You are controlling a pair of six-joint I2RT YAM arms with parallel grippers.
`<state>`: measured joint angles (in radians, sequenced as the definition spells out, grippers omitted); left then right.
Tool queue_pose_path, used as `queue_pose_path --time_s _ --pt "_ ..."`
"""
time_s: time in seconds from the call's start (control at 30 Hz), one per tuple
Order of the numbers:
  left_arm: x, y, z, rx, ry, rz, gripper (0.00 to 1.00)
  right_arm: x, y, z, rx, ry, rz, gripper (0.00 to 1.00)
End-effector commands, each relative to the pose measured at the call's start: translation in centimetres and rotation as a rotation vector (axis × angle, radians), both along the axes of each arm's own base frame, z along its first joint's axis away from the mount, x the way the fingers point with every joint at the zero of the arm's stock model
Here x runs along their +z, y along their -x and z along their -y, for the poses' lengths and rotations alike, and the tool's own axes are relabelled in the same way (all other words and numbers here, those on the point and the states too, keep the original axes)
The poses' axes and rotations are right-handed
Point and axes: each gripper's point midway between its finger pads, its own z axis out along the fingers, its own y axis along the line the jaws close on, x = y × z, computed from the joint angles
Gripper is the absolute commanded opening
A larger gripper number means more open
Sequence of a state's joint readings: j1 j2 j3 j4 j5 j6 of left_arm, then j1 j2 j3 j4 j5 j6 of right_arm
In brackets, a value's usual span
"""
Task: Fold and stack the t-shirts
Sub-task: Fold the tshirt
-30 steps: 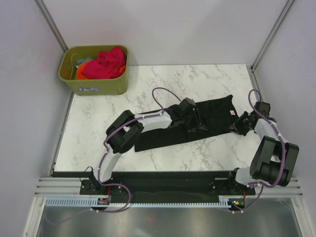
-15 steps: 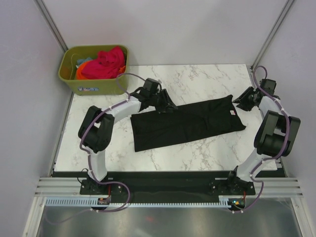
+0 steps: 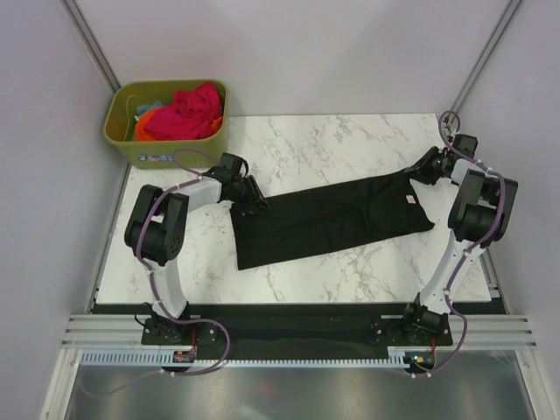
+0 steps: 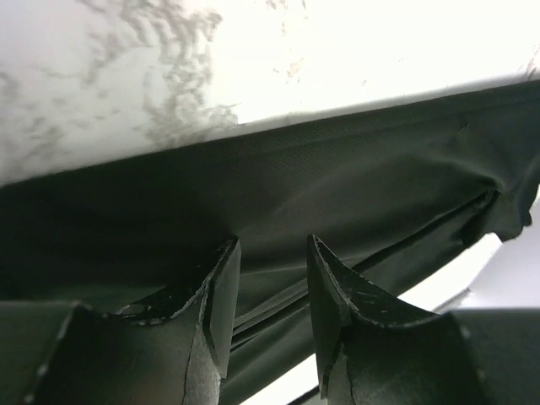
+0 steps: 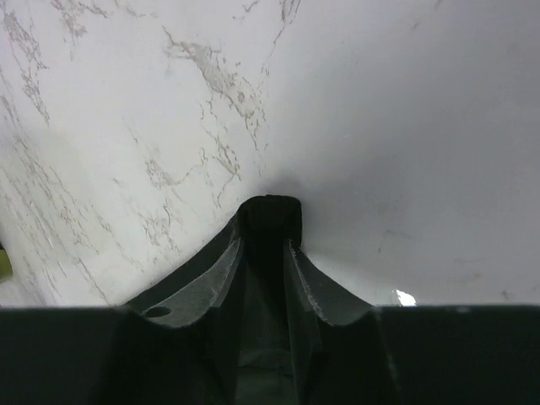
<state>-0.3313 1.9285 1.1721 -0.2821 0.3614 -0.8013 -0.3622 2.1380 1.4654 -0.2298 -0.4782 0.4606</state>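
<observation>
The black t-shirt (image 3: pixel 332 219) lies as a long band near-right of the olive-green bin (image 3: pixel 166 149), axis left-right, neck away from the bin. Left gripper (image 4: pixel 272 246), fingers narrowly apart and empty, is at its bin-side end; right gripper (image 5: pixel 270 211), fingers slightly apart, at the other. Crosswise fold seems next: pinch one end's corners.

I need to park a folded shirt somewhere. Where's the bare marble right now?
Widest bare marble: the far strip between the green bin and the right gripper. A narrower band runs between the black t-shirt and the near edge. Crowded: the shirt's far-left corner, at the left gripper.
</observation>
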Motion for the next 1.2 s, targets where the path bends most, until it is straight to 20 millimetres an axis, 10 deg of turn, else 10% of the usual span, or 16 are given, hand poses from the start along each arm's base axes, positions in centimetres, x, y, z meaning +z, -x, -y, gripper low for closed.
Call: queue_pose_path --time_s 0.0,0.3,0.63,1.17 --pt "0.4 -0.1 -2.3 0.005 -0.09 0.059 0.45 1.2 -2.3 0.5 0.021 0.027 0.091 0.31" --pt "-0.9 0.6 -5.5 0.089 -0.197 0.029 0.45 -0.8 -4.9 1.0 0.013 0.009 0.132 0.01" --pt "8.9 -1.6 -2.0 -0.012 -0.012 0.2 0.55 -0.6 -9.0 -0.1 0.039 -0.001 0.184 0.0" --pt "9.6 6.0 -2.1 -0.158 0.015 0.228 0.53 -0.6 -17.7 -1.4 0.027 -0.088 0.292 0.06"
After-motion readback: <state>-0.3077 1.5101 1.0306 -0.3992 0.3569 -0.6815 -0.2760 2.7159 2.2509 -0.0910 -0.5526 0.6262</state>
